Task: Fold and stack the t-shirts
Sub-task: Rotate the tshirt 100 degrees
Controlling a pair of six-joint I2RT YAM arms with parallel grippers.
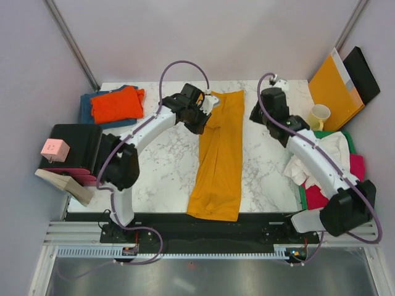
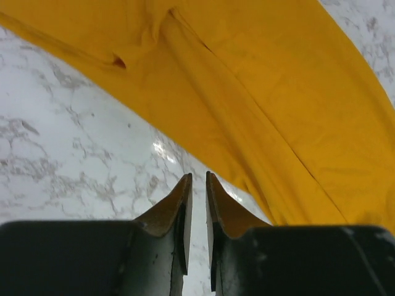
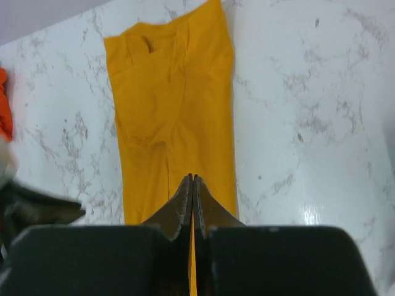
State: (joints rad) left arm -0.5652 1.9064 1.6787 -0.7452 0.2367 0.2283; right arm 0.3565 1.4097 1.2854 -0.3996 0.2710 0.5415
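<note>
The yellow tee [image 1: 217, 154] is lying as 1 long strip, left gripper [image 2: 197, 180] hovering slightly parted, right gripper [image 3: 193, 179] pressed together, both likely needing to pinch its far corners next

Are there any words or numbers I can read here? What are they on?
No text here can be read.
A pale label on the envelope: too small to read.
Tiny dark marks on the pink box: too small to read.
The yellow shirt and the cup: plain, no print showing.
</note>
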